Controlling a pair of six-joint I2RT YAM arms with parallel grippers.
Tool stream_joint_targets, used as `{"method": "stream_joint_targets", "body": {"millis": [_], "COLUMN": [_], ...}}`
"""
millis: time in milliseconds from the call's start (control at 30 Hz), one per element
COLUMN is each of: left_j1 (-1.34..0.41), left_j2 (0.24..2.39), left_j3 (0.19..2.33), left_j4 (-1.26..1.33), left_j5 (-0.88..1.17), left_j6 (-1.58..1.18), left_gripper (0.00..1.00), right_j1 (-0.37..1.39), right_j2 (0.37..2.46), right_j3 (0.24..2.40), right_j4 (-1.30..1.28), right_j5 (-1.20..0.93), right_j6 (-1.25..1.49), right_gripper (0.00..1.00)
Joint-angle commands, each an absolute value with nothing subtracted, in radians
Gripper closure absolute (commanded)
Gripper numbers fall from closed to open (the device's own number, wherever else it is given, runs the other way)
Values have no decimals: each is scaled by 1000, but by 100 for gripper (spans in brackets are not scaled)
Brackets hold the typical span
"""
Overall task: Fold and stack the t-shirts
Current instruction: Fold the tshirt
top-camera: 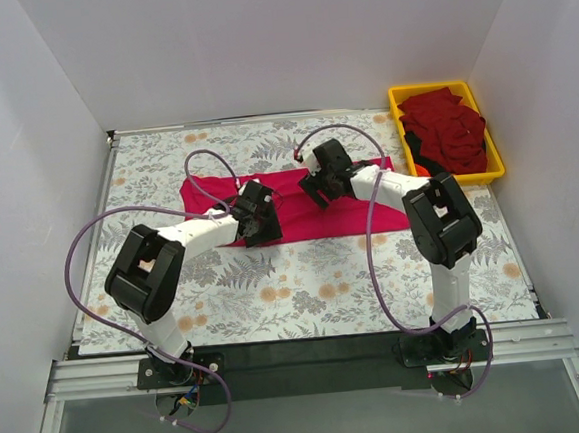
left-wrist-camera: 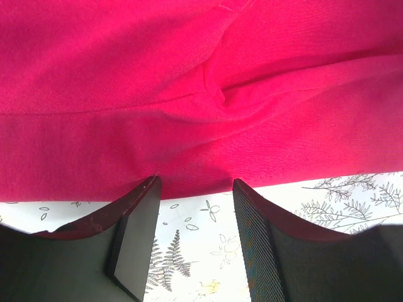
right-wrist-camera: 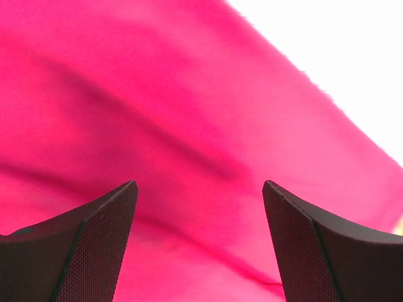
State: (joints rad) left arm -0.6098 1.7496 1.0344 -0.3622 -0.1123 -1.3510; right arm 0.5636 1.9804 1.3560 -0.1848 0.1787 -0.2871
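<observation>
Though walls (top-camera: pixel 256 49) are white, the floral table (top-camera: pixel 305 287) bears a t-shirt (top-camera: pixel 300 224).

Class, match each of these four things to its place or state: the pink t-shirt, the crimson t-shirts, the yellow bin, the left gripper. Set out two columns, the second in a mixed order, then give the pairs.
Column one
1. pink t-shirt
2. crimson t-shirts
3. yellow bin
4. left gripper

Column two
A. heaped inside the bin
B. open, at the near edge of the pink cloth
C. at the far right corner of the table
D. laid out across the middle of the table

Pairs: 1-D; 2-A; 3-C; 4-B
</observation>
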Motion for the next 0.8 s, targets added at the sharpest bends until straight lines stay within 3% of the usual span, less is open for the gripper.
{"method": "stream_joint_targets", "body": {"millis": [0,167,433,600,767], "left_j1": [-611,-611,-607,-545,-332], "left_j2": [1704,1683,1611,1531,1480], "left_j3": [1002,1014,1100,1085,990], "left_j4": [-423,-426,-459,-480,-469], "left_j5": [-129,-121,-158,-242,-223], "left_j6": [-1350,-1351,-1393,-1437,-1454], "left_gripper": [53,51,32,31,37], "right_j1": [505,454,350,252,158], "right_j2": [1994,1935,1741,1611,1542], "right_j3": [1422,1408,1209,1066,924], "right_j4": [-175,-210,-219,-198,-175], "right_j5": [261,250,23,-75,-120], "right_j6": [-266,-196,148,264,336], "right_gripper": [27,30,38,40,43]}}
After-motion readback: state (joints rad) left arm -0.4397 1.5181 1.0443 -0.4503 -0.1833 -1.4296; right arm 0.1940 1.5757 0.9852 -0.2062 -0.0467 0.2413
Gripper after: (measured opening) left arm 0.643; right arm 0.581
